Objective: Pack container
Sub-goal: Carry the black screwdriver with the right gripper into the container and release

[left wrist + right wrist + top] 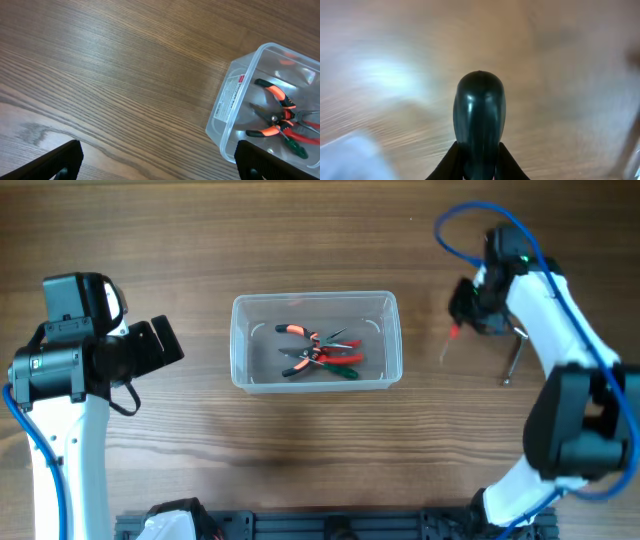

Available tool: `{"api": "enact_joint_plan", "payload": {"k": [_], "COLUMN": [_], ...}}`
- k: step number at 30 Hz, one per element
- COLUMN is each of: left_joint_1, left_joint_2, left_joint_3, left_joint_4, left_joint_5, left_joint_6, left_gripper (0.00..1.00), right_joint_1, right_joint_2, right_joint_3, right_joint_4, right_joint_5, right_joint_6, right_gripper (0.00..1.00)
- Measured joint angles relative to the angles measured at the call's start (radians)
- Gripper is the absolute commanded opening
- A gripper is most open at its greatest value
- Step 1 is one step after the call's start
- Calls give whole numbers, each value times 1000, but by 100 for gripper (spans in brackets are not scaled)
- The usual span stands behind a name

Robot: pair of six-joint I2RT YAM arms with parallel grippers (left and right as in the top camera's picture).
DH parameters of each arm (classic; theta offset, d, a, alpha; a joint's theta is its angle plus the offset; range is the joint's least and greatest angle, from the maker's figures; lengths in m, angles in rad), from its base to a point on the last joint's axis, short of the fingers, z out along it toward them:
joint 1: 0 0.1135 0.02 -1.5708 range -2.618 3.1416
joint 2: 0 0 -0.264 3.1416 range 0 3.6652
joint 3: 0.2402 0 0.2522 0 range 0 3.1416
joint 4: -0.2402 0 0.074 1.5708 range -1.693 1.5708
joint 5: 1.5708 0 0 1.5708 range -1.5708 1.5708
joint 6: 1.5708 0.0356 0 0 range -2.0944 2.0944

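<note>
Overhead: I am holding my right gripper [468, 308] above the table [200, 240], well to the right of the container [237, 340]. Its jaws are narrowed on a dark-handled tool [452, 333], and a red spot and a thin shaft are showing beneath my fingers. My left gripper [165, 345] is waiting wide and empty to the left of the container. The container is sitting mid-table with a tangle of pliers [318, 352] already inside. A slim metal tool [511, 360] is lying on the wood just beside my right arm.

Left wrist: my left gripper [165, 165] is hanging spread over bare wood, nothing between its fingers. The container [260, 50] is sitting off to the right. Orange, red and green handles are showing through its clear wall.

Right wrist: my right gripper [479, 161] is clamping the rounded butt of the dark-handled tool [479, 115]. The table behind it is blurring too much to read.

I am judging the packing as well under way: several tools are in, one is in my grip but not yet over the container, and the slim metal tool is waiting its turn.
</note>
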Motion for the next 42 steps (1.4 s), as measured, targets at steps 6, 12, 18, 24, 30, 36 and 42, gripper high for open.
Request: {"api": "enact_joint_plan", "payload": {"k": [6,12,18,24,30,36,42], "left_joint_1": [0,0,0,0,0,0,0], "left_joint_2": [0,0,0,0,0,0,0], "left_joint_3": [0,0,0,0,0,0,0], "left_joint_4": [0,0,-2,-4,-4,-4,-3], "left_joint_5": [0,0,0,0,0,0,0], "left_joint_6": [0,0,0,0,0,0,0], "left_gripper": [100,100,100,100,100,100,100], "right_joint_1": [290,528,626,632,632,632,630], "right_joint_2": [-151,-91,59,183,226,227,223], "right_joint_3": [89,94,92,92,88,88,92], "right_joint_4": [39,41,49,54,17,7,11], "right_joint_5": [66,2,-101,-167,-220,-227,-158], "right_joint_6": [-253,-673,-935,-1001,-1019,-1001,-854], "right_gripper": [4,4,4,4,20,46,71]}}
